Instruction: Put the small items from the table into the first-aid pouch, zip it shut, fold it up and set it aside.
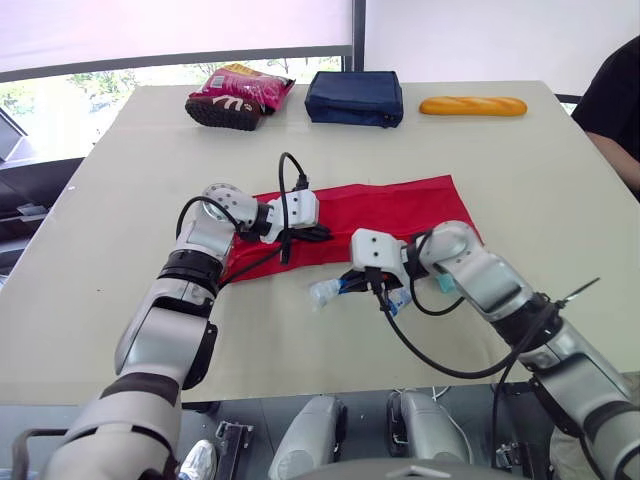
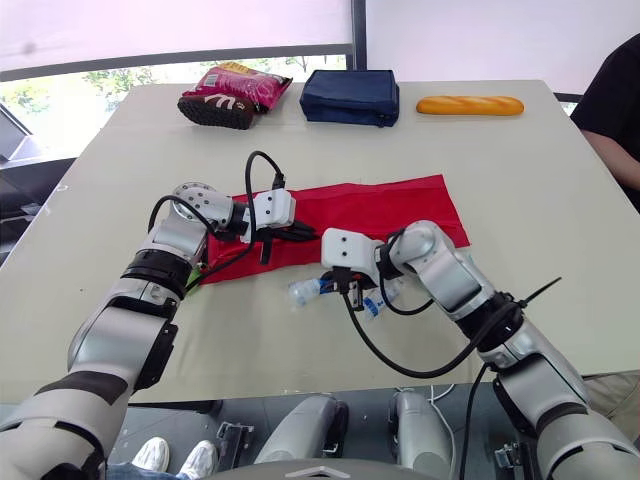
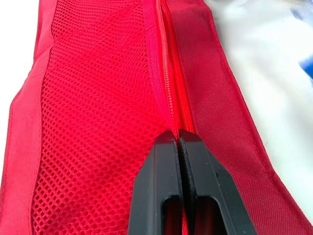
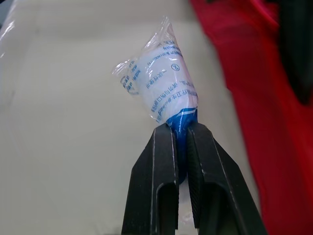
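Note:
The red first-aid pouch (image 1: 390, 205) lies flat and spread out in the middle of the table, its mesh inner side (image 3: 93, 112) facing up. My left gripper (image 3: 177, 134) is shut on the pouch's zipper line (image 3: 171, 83) a little left of the pouch's middle. My right gripper (image 4: 180, 128) is shut on the blue end of a wrapped bandage roll (image 4: 161, 83), white with blue print in clear plastic. It holds the roll (image 1: 325, 293) just in front of the pouch's near edge. A second small blue-and-white packet (image 1: 398, 298) lies under the right wrist.
At the far edge of the table (image 1: 100, 330) lie a pink snack bag (image 1: 240, 92), a navy pouch (image 1: 355, 97) and a bread loaf (image 1: 472, 106). A person in black (image 1: 618, 95) sits at the right side.

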`<state>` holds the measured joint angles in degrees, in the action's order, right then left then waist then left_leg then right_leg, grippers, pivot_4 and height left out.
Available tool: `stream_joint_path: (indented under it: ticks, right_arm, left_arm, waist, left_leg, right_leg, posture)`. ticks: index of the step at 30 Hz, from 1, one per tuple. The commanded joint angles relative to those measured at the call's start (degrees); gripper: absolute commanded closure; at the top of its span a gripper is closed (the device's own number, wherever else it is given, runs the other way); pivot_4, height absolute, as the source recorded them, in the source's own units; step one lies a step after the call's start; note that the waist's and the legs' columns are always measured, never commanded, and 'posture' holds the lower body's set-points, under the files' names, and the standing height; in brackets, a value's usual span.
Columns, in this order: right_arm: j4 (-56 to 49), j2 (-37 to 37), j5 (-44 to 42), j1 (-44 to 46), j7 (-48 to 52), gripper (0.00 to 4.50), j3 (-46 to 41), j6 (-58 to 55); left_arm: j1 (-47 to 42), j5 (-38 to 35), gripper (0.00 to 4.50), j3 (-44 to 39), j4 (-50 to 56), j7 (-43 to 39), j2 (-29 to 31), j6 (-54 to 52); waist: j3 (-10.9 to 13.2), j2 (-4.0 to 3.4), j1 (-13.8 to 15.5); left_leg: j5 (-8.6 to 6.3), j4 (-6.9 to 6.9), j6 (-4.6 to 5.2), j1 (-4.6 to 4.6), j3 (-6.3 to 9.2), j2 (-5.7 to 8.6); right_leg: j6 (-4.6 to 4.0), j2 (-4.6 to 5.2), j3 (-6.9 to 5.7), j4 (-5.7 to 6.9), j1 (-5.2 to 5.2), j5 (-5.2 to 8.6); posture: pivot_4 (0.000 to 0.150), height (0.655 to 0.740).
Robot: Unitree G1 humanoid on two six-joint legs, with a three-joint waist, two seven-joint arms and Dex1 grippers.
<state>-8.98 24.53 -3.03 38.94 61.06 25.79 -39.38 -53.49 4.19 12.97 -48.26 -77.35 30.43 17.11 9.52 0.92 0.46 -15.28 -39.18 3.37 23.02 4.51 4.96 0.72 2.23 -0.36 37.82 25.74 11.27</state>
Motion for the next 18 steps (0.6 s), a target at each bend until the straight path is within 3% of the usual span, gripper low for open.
stream_joint_path:
  ticks: [1,6,10,18]
  right_arm:
    - [-9.44,0.64,-1.88,-2.60,-6.59,4.42,-7.27,-11.30]
    - [-17.48,-4.59,-6.67,-3.91,-14.45,4.42,-16.86,-31.81]
    - [-19.56,-9.07,-8.05,-2.30,-20.60,4.42,-19.70,-47.06]
    - [-14.57,-8.36,-7.65,0.30,-29.56,4.42,-17.12,-47.47]
  left_arm:
    - [-0.75,-1.58,4.50,-1.21,0.73,-0.14,0.02,-0.29]
    - [-1.27,-2.11,4.50,-1.43,0.20,0.04,-0.76,-1.07]
    - [-1.53,-2.85,4.50,-1.75,0.28,0.69,-1.83,-2.18]
    - [-0.70,-3.94,4.50,-2.35,4.09,2.58,-4.18,-7.82]
  waist:
    - [0.00,0.00,0.11]
    - [0.00,0.00,0.12]
    - [0.00,0.00,0.13]
    - [0.00,-0.01,0.12]
  left_leg:
    - [0.00,0.01,0.00,0.00,0.00,0.00]
    - [0.00,0.02,0.00,0.01,-0.01,0.00]
    - [0.00,0.02,0.01,0.01,-0.01,-0.01]
    - [0.00,0.02,0.00,0.00,-0.01,0.04]
  right_leg:
    - [0.00,0.00,0.01,0.00,0.00,0.00]
    - [0.00,0.00,0.03,0.01,0.02,0.00]
    - [0.00,0.00,0.04,0.02,0.02,0.00]
    - [0.00,0.03,0.02,0.04,0.02,0.00]
  posture:
    - [0.150,0.7395]
    - [0.150,0.7395]
    - [0.150,0.7395]
    - [0.150,0.7395]
